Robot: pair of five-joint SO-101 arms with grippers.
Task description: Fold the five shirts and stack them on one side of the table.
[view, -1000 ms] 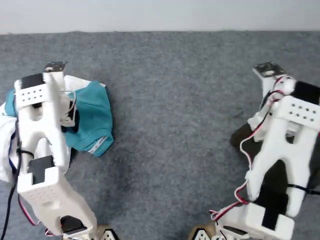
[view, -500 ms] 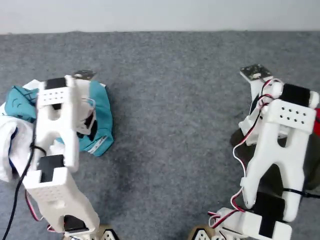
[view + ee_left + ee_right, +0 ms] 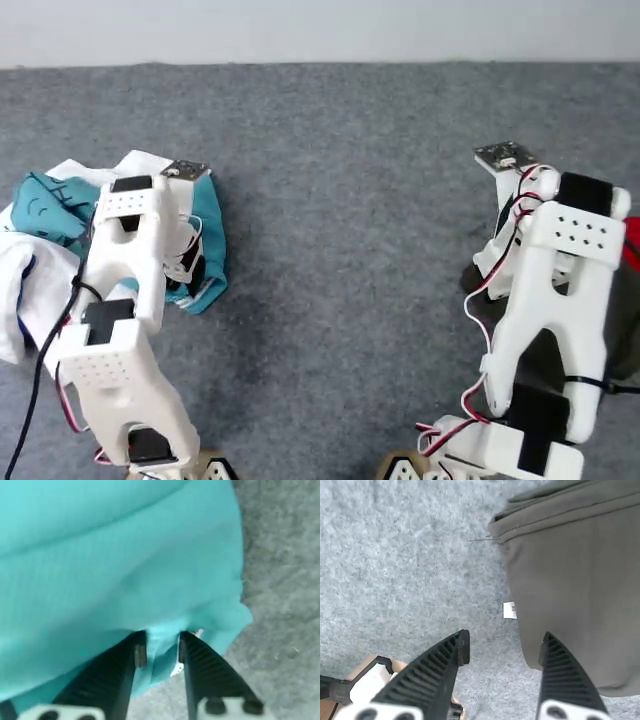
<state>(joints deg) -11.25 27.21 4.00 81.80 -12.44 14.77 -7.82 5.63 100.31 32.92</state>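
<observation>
At the table's left side lies a crumpled teal shirt (image 3: 212, 215), partly on top of a white shirt (image 3: 22, 290). My left arm (image 3: 125, 235) stands over this pile. In the left wrist view the teal shirt (image 3: 125, 555) spreads wide, and my left gripper (image 3: 160, 647) is partly open around a fold at its edge. At the right, a dark olive shirt (image 3: 476, 277) lies mostly hidden under my right arm (image 3: 560, 270). My right gripper (image 3: 505, 645) is open well above the grey surface, beside the olive shirt's edge (image 3: 570, 580), with nothing between its fingers.
A small white tag (image 3: 509, 610) pokes out from the olive shirt's edge. Something red (image 3: 632, 245) shows at the far right edge. Grey carpet-like table covering (image 3: 340, 200) stretches between the arms, ending at a pale wall (image 3: 320, 30) behind.
My left arm has moved right across the pile onto the teal shirt's right part, uncovering teal and white cloth at the far left. My right arm has drawn slightly left and nearer.
</observation>
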